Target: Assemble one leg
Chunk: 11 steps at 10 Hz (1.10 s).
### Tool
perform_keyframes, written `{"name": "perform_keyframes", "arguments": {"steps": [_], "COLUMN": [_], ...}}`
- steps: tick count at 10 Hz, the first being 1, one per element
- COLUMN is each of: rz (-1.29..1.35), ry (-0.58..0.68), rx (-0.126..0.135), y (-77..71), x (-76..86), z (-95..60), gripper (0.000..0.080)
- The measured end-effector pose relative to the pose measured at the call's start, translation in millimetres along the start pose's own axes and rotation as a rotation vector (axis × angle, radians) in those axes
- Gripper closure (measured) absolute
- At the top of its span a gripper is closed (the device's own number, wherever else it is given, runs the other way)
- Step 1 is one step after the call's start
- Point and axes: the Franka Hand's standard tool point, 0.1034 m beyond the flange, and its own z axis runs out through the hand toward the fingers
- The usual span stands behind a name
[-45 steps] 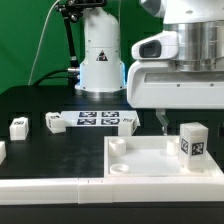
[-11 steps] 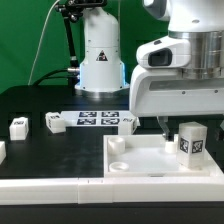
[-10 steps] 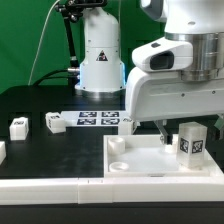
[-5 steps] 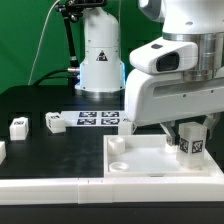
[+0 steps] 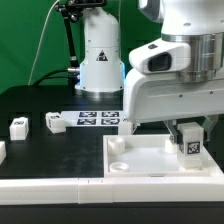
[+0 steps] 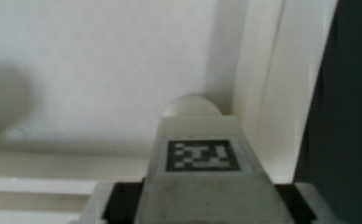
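A leg [image 5: 190, 143], a small white upright block with a square tag, stands on the large white tray-like part [image 5: 140, 162] near its front right corner. My gripper [image 5: 187, 128] is over it, with one finger [image 5: 172, 131] showing beside it on the exterior view's left. In the wrist view the leg [image 6: 199, 150] fills the space between my fingers [image 6: 110, 203]. The gripper [image 6: 199, 208] is closed on the leg, gripping it. The leg rests on the tray's white floor [image 6: 89, 60].
Two more small tagged blocks [image 5: 18, 127] [image 5: 53, 121] stand on the black table at the exterior view's left, and part of a third [image 5: 2, 150] shows at the edge. The marker board [image 5: 95, 119] lies behind the tray. The robot base [image 5: 100, 55] stands at the back.
My hand has stayed over the leg and closed. The finger that hung beside the leg on the exterior view's left now stands close against it. The leg has turned in place.
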Motion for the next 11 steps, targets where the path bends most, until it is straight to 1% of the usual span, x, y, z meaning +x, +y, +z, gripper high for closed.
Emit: {"name": "perform_keyframes", "arguments": {"steps": [3, 4, 5, 6, 7, 8, 10, 11], "rz": [0.406, 0.467, 0.653, 0.798, 0.904, 0.963, 1.098, 1.141], "ry": [0.004, 0.004, 0.01, 0.009, 0.003, -0.003, -0.009, -0.011], "rx": [0.003, 0.003, 0.022, 0.023, 0.032, 0.032, 0.042, 0.041], "y": [-1.9, -2.1, -1.9, -2.7, -3.2, -3.7, -3.1, -3.6], "x": [0.3, 0.3, 1.0, 0.6, 0.6, 0.4, 1.0, 0.8], "z": [0.7, 0.7, 0.8, 0.9, 1.0, 0.5, 0.8, 1.2], "gripper": [0.0509, 0.0509, 0.0509, 0.0509, 0.0509, 0.0509, 0.0509, 0.0509]}}
